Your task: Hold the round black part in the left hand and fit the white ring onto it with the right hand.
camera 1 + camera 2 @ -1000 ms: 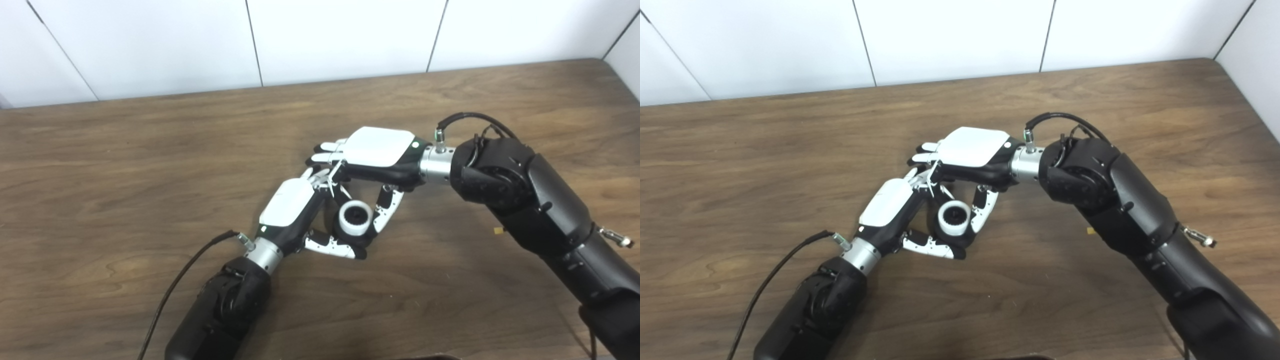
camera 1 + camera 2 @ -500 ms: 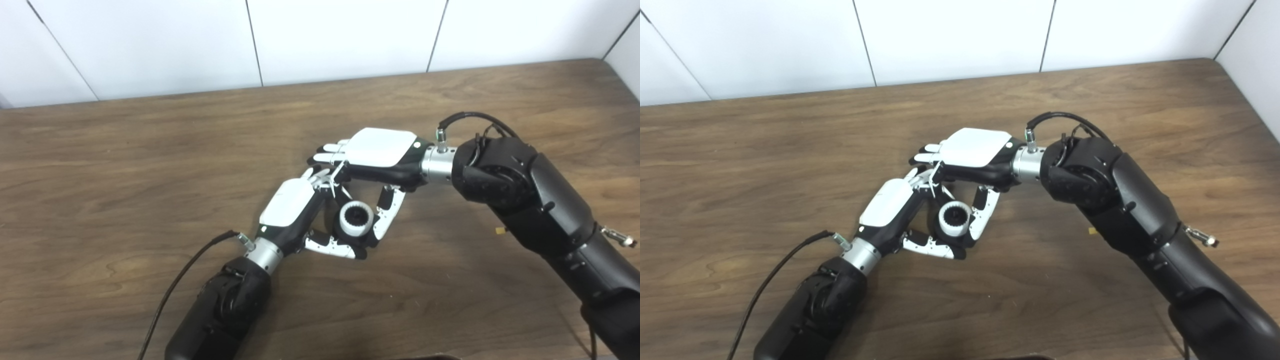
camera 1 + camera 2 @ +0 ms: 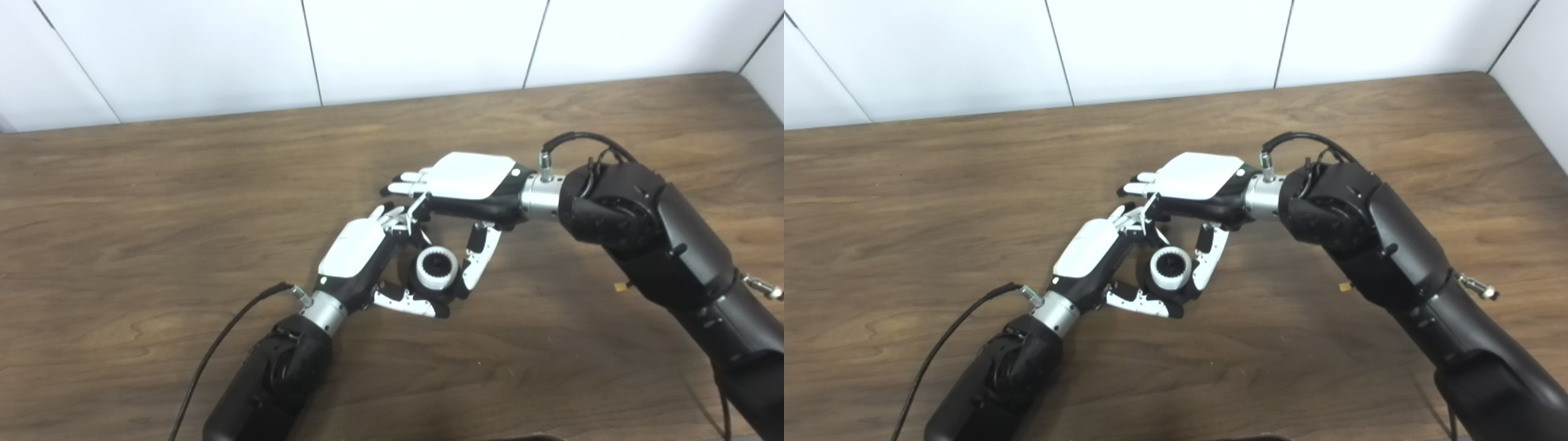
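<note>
White ring (image 3: pixel 437 269): a thick, short white collar with a ribbed or toothed inner edge, its opening facing up toward the cameras; it sits around the top of the black part, near the middle of the table.
Round black part (image 3: pixel 436 264): only the dark centre inside the ring and a dark base beneath it show; the rest is hidden by the ring and the hands, so its full shape cannot be told.
Left hand (image 3: pixel 367 257): reaches in from the lower left, white back plate up, fingers curled around the far side of the part and thumb (image 3: pixel 407 301) wrapped under its near side; it grips the black part just above the table.
Right hand (image 3: pixel 468 184): reaches in from the right, white back plate up, fingers extended flat toward the left above the left hand's fingers; its thumb (image 3: pixel 479 260) hangs down just beside the ring's right side. Whether the thumb touches the ring cannot be told; the hand holds nothing visible, fingers spread.
Table (image 3: pixel 153 202): brown wood grain, with white wall panels behind it.
Yellow speck (image 3: pixel 621 286): small, on the underside of the right forearm.
</note>
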